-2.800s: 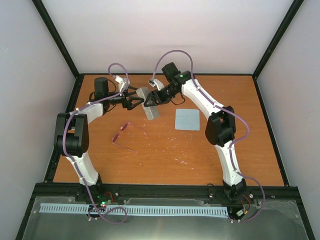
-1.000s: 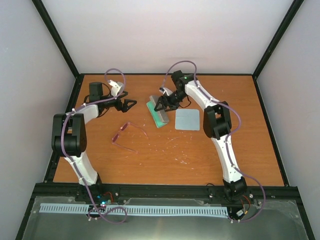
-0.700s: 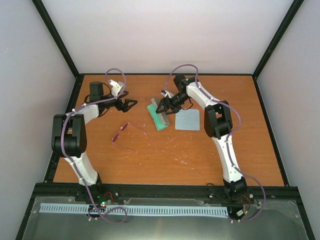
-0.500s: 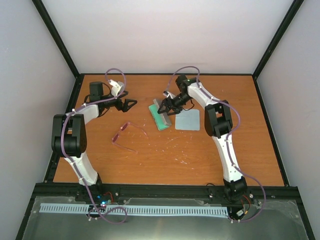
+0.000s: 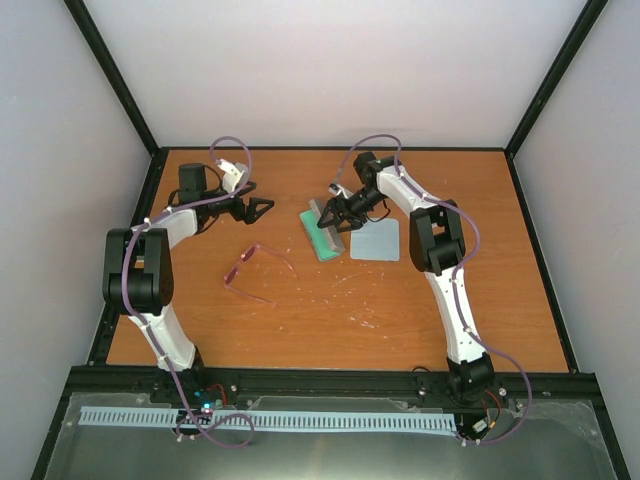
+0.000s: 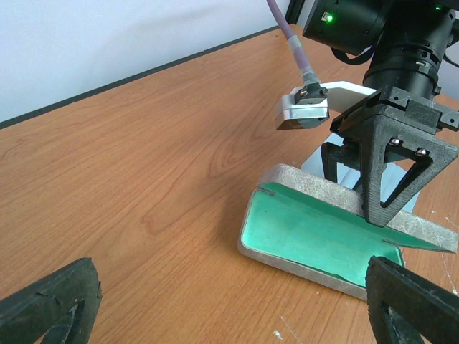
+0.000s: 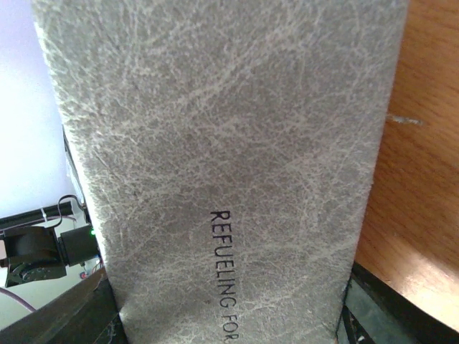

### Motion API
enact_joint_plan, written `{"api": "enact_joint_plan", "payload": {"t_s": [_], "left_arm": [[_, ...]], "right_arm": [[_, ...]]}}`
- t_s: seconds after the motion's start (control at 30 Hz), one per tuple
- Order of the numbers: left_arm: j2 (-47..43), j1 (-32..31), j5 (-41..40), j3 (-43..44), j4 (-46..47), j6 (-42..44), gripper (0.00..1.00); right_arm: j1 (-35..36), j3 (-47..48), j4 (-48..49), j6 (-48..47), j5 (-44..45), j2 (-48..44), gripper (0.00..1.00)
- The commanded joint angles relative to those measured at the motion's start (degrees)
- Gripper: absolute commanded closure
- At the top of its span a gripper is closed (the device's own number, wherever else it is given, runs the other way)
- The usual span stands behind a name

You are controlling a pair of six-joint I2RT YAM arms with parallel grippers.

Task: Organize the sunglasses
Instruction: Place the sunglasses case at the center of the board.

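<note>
The sunglasses (image 5: 248, 262), thin pink frame with temples spread, lie on the table left of centre, touched by neither gripper. The grey case (image 5: 322, 238) lies open behind them, its teal lining (image 6: 315, 236) facing up. My right gripper (image 5: 333, 215) is shut across the case's grey lid (image 7: 229, 143), which fills the right wrist view between the fingers. My left gripper (image 5: 262, 208) hovers wide open and holds nothing, left of the case and behind the sunglasses. In the left wrist view its fingertips (image 6: 57, 301) frame bare table in front of the case.
A light blue-grey cloth (image 5: 375, 240) lies flat just right of the case, under the right arm. Black rails and pale walls enclose the orange-brown table (image 5: 330, 310).
My right wrist has moved down and to the right while still holding the lid; the case now lies open with the teal showing. The left arm has moved down and to the left; the sunglasses have not moved.
</note>
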Motion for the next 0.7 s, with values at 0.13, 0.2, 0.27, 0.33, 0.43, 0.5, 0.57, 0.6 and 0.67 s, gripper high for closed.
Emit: {"api": "enact_joint_plan", "payload": {"t_s": [0.13, 0.2, 0.27, 0.33, 0.43, 0.5, 0.57, 0.6, 0.67], "left_arm": [[-1.9, -0.1, -0.1, -0.2, 0.1, 0.1, 0.00], [-1.8, -0.1, 0.0, -0.3, 0.3, 0.1, 0.00], [-1.8, -0.1, -0.1, -0.4, 0.4, 0.0, 0.01], [-1.8, -0.1, -0.1, -0.3, 0.5, 0.0, 0.01], [-1.8, 0.0, 0.0, -0.4, 0.5, 0.1, 0.01], [-1.8, -0.1, 0.0, -0.5, 0.5, 0.1, 0.00], [-1.8, 0.0, 0.1, -0.5, 0.5, 0.1, 0.00], [-1.8, -0.1, 0.1, -0.5, 0.5, 0.1, 0.01], [-1.8, -0.1, 0.0, -0.5, 0.5, 0.1, 0.01]], "right_arm": [[-0.1, 1.2, -0.8, -0.8, 5.0, 1.4, 0.40], [-0.1, 1.2, -0.7, -0.5, 5.4, 1.1, 0.36], [-0.1, 1.4, -0.3, -0.2, 5.8, 1.2, 0.32], [-0.1, 1.6, -0.3, 0.2, 5.9, 1.3, 0.30], [-0.1, 1.8, -0.3, 0.3, 6.4, 1.1, 0.23], [-0.1, 1.8, -0.5, 0.2, 6.7, 1.0, 0.15], [-0.1, 1.8, -0.6, 0.3, 7.4, 0.7, 0.14], [-0.1, 1.8, -0.8, 0.3, 7.7, 0.4, 0.14], [-0.1, 1.7, -0.8, 0.7, 9.1, -0.5, 0.14]]}}
